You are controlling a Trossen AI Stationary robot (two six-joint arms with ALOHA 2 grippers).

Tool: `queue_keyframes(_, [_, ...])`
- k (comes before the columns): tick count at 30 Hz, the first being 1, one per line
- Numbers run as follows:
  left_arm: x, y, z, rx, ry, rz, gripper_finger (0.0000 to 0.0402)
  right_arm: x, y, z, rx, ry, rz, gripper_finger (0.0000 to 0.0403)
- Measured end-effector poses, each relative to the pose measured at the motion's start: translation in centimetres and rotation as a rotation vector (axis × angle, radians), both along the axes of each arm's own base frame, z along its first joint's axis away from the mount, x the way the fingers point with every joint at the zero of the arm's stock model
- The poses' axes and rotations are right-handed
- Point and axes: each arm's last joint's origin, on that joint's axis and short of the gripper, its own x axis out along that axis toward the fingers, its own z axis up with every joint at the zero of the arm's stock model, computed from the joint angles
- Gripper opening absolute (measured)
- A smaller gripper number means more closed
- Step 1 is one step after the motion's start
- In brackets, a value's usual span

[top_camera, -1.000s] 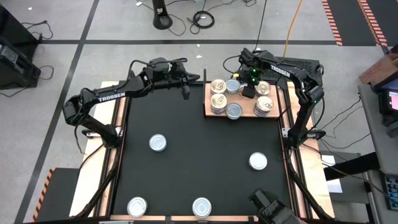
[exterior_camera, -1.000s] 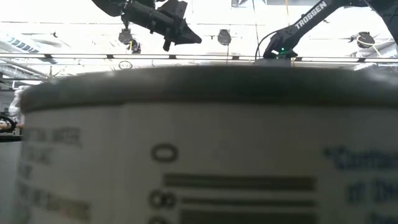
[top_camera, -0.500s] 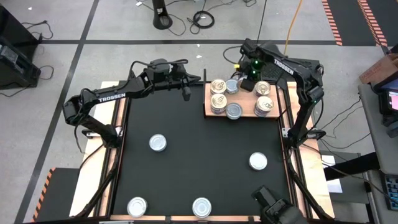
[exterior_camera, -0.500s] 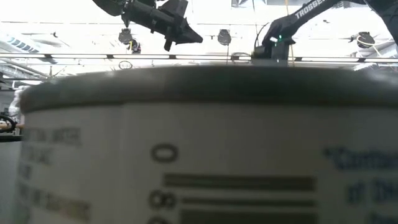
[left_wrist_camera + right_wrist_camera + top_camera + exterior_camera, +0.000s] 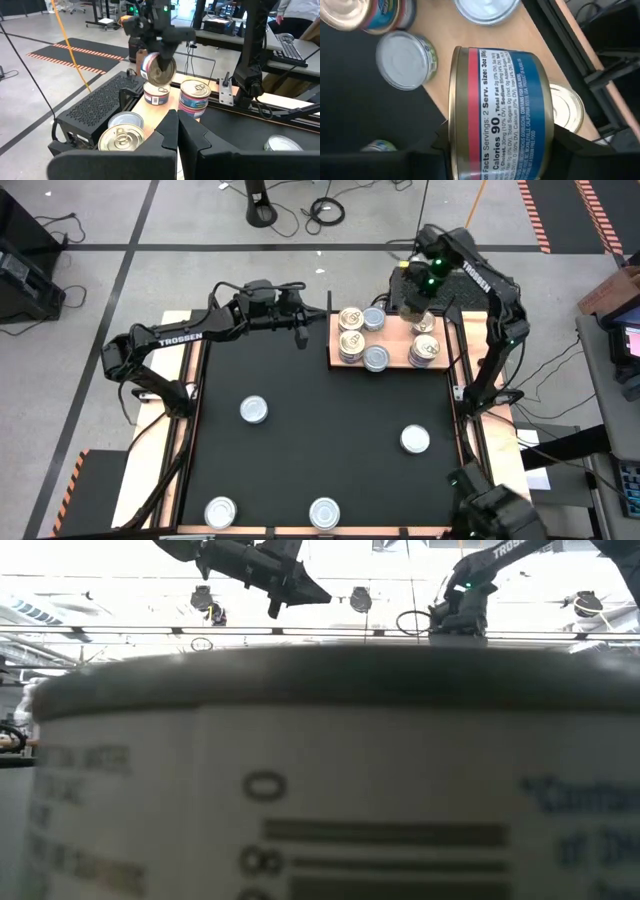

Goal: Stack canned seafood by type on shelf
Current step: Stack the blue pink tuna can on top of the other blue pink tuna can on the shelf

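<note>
High view: the right claw point(image 5: 417, 292) hangs above the far edge of the shelf point(image 5: 392, 363), near its right end, half open and clamped on one tin; the tin itself is not separable from the claw here. Tins already occupy the shelf, among them a gold-topped stack point(image 5: 350, 330) at the left end and a gold-topped tin point(image 5: 425, 347) at the right end. Four loose tins remain on the black surface point(image 5: 330, 425), the nearest to the right arm being a white-topped tin point(image 5: 415, 440). The left claw point(image 5: 298, 328) waits closed and empty, just off the left end of the shelf. Low view: one tin close to the lens fills the picture; both arms show only above it. Left wrist view: the held tin point(image 5: 157, 68) is tipped on its side, its flat top facing the camera, directly above a blue-labelled tin point(image 5: 156, 94) on the shelf. Right wrist view: the tin point(image 5: 500, 115) lies crosswise between the fingers, its round axis level rather than upright. The shelf lies straight below the claw, so placement probably requires turning the tin upright first, then lowering it onto a stack of matching type.
</note>
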Motion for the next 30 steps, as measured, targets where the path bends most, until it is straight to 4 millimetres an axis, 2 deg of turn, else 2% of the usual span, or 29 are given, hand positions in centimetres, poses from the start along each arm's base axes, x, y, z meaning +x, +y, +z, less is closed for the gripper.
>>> queue_keyframes(6, [0.1, -0.2, 0.0, -0.001, 0.000, -0.010, 0.0000, -2.7, -1.7, 0.0, 0.011, -0.054, -0.196, 0.0176])
queue_keyframes(13, [0.1, -0.2, 0.1, 0.003, -0.009, -0.008, 0.0000, -2.9, -1.8, -0.7, -0.004, 0.056, -0.288, 0.0189])
queue_keyframes(20, [0.1, -0.1, 0.1, 0.004, -0.009, -0.002, 0.0000, -3.1, -1.7, -4.2, 0.071, 0.073, -0.277, 0.0177])
queue_keyframes(25, [0.1, -0.1, 0.1, 0.004, -0.008, 0.001, 0.0000, -3.1, -1.7, -5.0, 0.081, 0.066, -0.272, 0.0197])
queue_keyframes(30, [0.1, -0.1, 0.1, 0.004, -0.008, 0.002, 0.0000, -2.9, -1.8, -5.0, 0.085, 0.018, -0.260, 0.0184])
